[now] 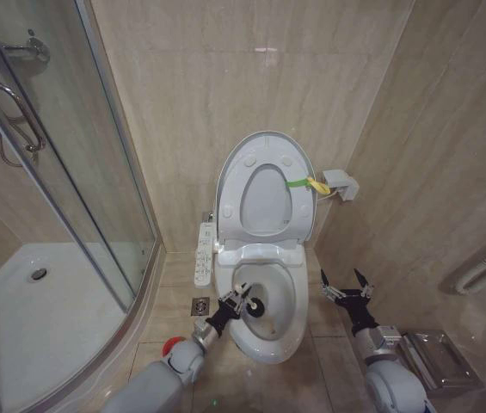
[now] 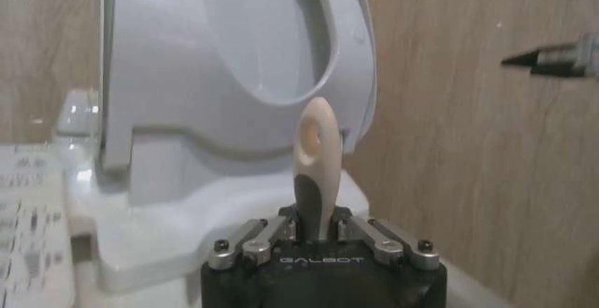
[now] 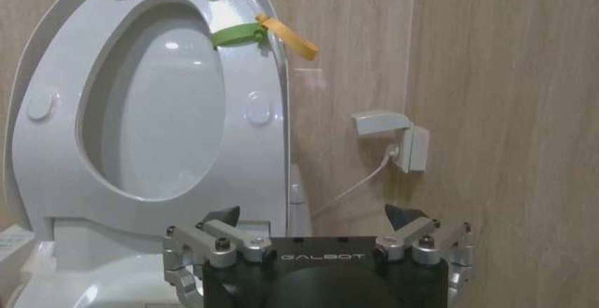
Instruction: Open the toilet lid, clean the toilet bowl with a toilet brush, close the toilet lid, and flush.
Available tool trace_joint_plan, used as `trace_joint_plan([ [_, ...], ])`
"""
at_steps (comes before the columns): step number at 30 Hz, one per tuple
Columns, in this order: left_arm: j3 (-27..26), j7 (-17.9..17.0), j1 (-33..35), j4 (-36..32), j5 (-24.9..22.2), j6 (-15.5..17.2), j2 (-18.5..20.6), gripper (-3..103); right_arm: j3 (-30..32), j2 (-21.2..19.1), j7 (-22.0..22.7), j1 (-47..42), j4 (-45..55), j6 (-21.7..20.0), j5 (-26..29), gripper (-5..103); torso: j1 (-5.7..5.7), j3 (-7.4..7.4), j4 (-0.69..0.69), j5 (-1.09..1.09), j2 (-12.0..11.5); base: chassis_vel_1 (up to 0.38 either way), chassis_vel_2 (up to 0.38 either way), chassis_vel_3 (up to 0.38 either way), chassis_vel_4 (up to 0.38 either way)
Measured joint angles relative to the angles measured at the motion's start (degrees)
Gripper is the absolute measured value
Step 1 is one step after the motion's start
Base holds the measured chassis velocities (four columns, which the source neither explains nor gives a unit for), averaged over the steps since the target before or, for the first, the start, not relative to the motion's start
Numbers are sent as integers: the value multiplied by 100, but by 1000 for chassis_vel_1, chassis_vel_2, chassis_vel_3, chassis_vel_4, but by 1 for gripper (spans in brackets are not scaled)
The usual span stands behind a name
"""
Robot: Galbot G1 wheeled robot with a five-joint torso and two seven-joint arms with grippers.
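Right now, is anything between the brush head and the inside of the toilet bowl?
Nothing visible is. The toilet lid stands raised against the wall with the seat up too, so the toilet bowl is open. The left hand holds the toilet brush with its black head already over the bowl. The right hand is off to the bowl's side, open.

The raised toilet lid [image 1: 264, 185] leaves the toilet bowl [image 1: 281, 331] open from above; walls flank it.

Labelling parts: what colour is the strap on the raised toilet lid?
Green and yellow strap, clearest in the right wrist view.
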Motion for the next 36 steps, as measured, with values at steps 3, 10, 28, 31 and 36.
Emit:
trace_joint_plan([
  [3,68,-44,64,-319,-27,79,90,19,0,0,0,0,0,0,0,100,0,0,0,0,0,0,0,0,0],
  [10,181,-65,234,-497,16,140,88,19,0,0,0,0,0,0,0,100,-1,0,0,-1,0,0,0,0,0],
  [28,124,-81,349,-500,75,171,115,19,0,0,0,0,0,0,0,100,-1,0,0,-2,0,0,0,0,0],
  [31,50,-26,278,-212,84,96,60,19,0,0,0,0,0,0,0,100,-1,0,0,-1,0,0,0,0,0],
  [36,-66,20,141,8,56,-8,49,19,0,0,0,0,0,0,0,100,0,0,0,-1,0,0,0,0,0],
])
